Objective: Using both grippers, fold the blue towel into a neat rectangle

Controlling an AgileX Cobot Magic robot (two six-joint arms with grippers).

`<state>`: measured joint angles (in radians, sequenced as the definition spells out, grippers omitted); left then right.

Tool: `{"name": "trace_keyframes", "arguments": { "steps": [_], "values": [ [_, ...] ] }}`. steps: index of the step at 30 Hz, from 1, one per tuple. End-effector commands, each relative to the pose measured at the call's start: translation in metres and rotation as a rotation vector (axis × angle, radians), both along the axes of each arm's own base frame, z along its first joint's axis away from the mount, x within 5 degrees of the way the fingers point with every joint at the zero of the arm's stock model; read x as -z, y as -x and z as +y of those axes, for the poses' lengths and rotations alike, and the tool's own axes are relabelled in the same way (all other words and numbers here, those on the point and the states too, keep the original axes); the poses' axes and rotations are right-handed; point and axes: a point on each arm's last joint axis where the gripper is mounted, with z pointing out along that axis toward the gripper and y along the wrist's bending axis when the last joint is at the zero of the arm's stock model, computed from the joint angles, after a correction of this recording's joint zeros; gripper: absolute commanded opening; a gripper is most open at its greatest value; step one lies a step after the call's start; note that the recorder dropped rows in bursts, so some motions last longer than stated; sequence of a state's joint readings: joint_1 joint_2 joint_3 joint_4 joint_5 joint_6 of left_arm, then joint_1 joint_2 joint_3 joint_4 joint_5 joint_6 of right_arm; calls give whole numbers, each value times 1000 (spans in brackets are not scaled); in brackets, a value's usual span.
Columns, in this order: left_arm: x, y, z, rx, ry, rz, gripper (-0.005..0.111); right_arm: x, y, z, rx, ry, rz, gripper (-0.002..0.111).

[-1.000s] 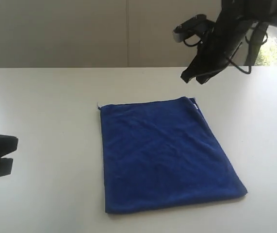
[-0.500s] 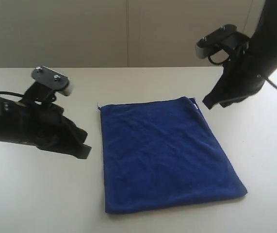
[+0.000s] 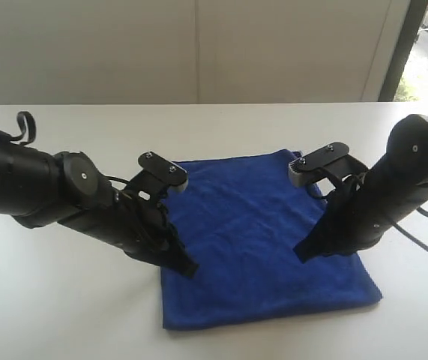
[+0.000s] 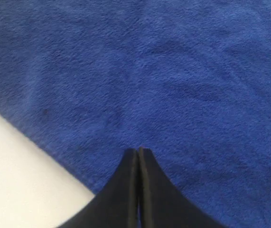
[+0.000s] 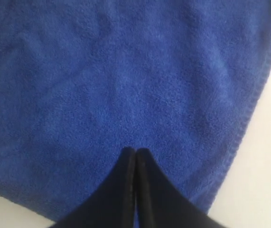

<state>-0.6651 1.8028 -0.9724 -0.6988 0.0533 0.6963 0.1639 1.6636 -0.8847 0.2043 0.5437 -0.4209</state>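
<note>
The blue towel (image 3: 251,232) lies flat on the white table as a rectangle, with light creases. My left gripper (image 3: 190,270) is shut and empty, its tips low over the towel's left edge near the front. My right gripper (image 3: 301,253) is shut too, its tips over the towel's right part. Seen from the left wrist, the closed black fingers (image 4: 138,152) point onto the blue towel (image 4: 173,71) just inside its edge. From the right wrist, the closed fingers (image 5: 135,152) sit over the blue towel (image 5: 126,71) near its hemmed side.
The white table (image 3: 64,315) runs wide on every side of the towel. A pale wall (image 3: 199,45) stands behind the far table edge, and a window strip (image 3: 423,45) shows at the far right.
Both arms have swung in from the sides and come down over the towel; the left came from the left edge, the right from high at the back. The towel has not moved.
</note>
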Motion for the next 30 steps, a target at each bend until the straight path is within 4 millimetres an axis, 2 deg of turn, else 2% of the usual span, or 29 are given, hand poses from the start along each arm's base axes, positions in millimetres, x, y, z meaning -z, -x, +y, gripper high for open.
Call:
{"name": "trace_keyframes", "arguments": {
  "steps": [1, 7, 13, 22, 30],
  "values": [
    [-1, 6, -19, 60, 14, 25, 0, 1, 0, 1, 7, -3, -25, 0],
    [10, 18, -27, 144, -12, 105, 0, -2, -3, 1, 24, -9, -76, 0],
    [27, 20, -27, 167, -44, 166, 0, -4, -5, 1, 26, -9, -99, 0],
    [31, 28, -23, 272, -112, 217, 0, -11, -7, 0, 30, -12, -150, 0],
    [31, 28, -16, 288, -172, 226, 0, -14, -8, 0, 32, -14, -171, 0]
  ]
}}
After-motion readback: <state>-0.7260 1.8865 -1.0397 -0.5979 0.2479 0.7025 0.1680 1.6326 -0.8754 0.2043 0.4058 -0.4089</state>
